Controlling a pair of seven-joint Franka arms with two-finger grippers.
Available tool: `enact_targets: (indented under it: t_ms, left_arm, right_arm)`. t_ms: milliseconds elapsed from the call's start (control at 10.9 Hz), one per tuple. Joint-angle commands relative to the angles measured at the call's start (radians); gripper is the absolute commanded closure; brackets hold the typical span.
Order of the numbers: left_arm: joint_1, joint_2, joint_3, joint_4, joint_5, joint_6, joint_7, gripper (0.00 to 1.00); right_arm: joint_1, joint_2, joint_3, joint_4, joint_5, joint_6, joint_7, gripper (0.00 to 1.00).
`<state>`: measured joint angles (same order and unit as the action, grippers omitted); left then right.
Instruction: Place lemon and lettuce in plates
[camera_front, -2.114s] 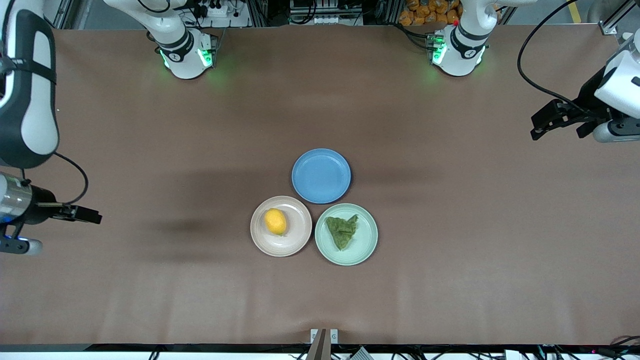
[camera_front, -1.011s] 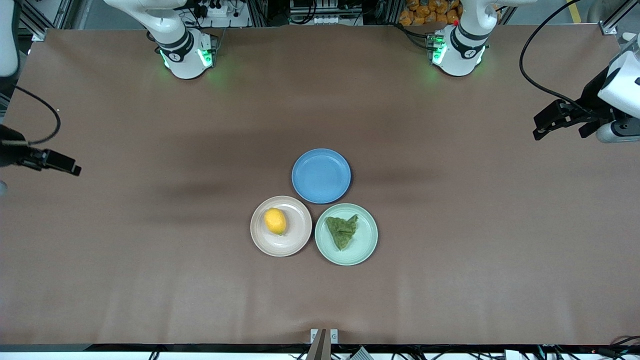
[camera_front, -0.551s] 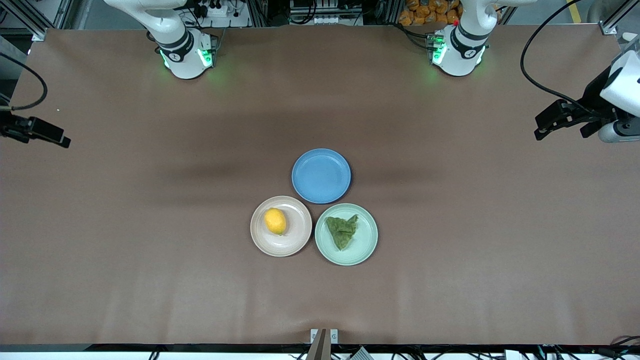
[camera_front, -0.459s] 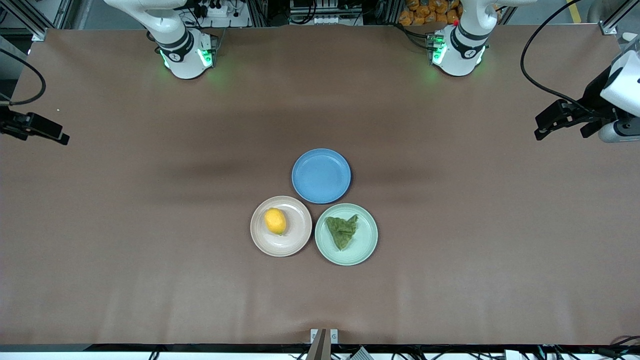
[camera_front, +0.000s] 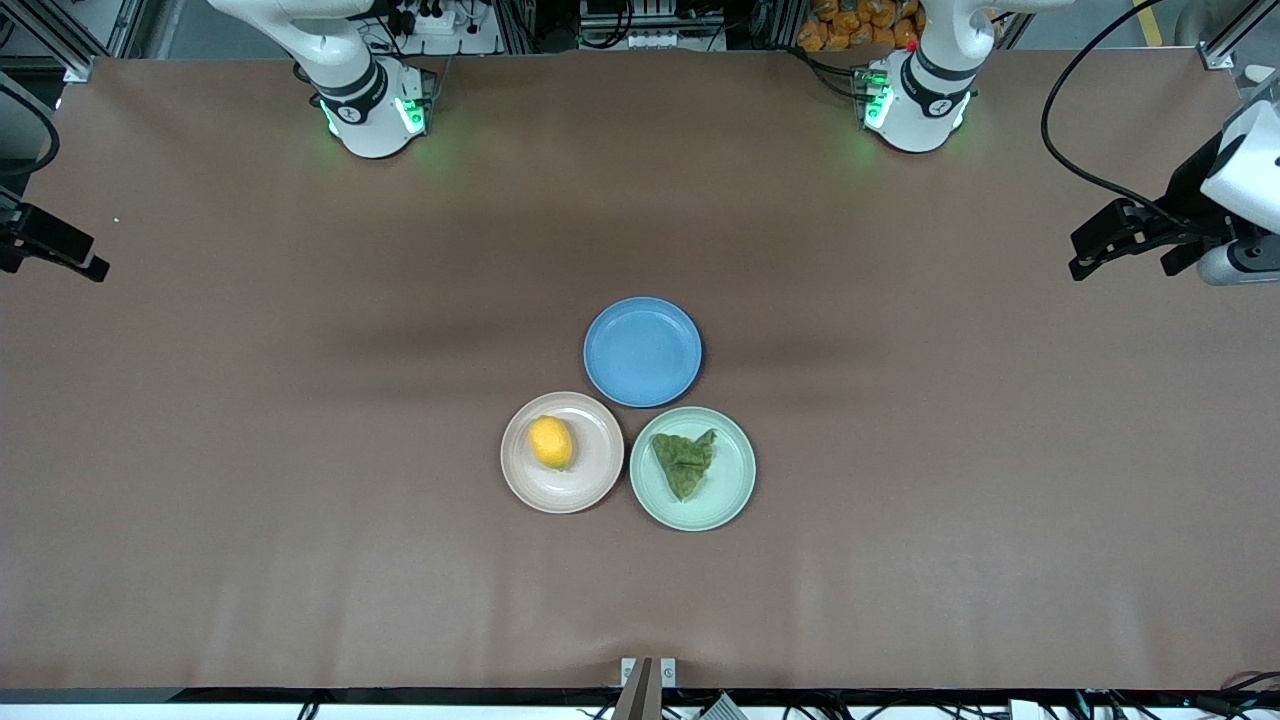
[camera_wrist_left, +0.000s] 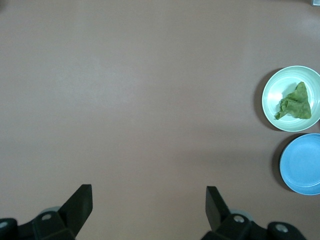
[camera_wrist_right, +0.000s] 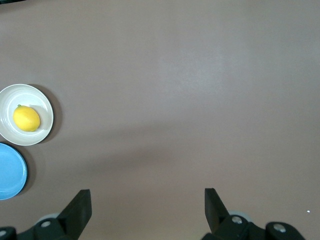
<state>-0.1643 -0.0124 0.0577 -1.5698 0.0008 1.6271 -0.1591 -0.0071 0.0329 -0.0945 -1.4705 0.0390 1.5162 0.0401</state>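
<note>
Your lemon (camera_front: 551, 442) sits on the beige plate (camera_front: 590, 488), slightly off centre toward the right arm's end of the table. The lettuce (camera_front: 685, 462) lies in the middle of the green plate (camera_front: 730, 500). The two plates touch or nearly touch, and the blue plate (camera_front: 642, 351) lies empty, farther from the front camera and tucked between them. Judged from this layout, both placements look finished: each item rests flat inside a rim, so nothing should roll or slide off.

Your left gripper (camera_wrist_left: 149, 202) hangs over bare table at the left arm's end, fingers (camera_wrist_left: 80, 202) spread wide with nothing between them. From those fingers the lettuce and green plate lie well apart, out ahead and off to one side.

Your right gripper (camera_wrist_right: 148, 205) hangs over bare table at the right arm's end, its fingers (camera_wrist_right: 79, 206) likewise wide apart and empty. The lemon lies well apart from them, ahead and to the side.

Both grippers stand clear of the plates, a placing that keeps the fingers from knocking the settled items. It reads as a parked, waiting pose for each arm.
</note>
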Motion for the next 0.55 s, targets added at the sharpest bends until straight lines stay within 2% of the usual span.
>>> enact_targets:
  t_ms: [0, 276, 459]
  left_arm:
    - [0.005, -0.004, 0.001, 0.008, -0.013, -0.007, 0.029, 0.0]
    - [0.003, -0.004, 0.001, 0.016, -0.013, -0.007, 0.027, 0.0]
    - [0.002, -0.004, 0.001, 0.022, -0.013, -0.007, 0.027, 0.0]
  right_arm:
    - [-0.005, 0.009, 0.007, 0.007, -0.013, -0.014, 0.006, 0.0]
    - [-0.001, 0.009, 0.009, 0.012, -0.019, -0.014, 0.004, 0.0]
    - [0.007, 0.009, 0.015, 0.015, -0.062, -0.014, 0.006, 0.0]
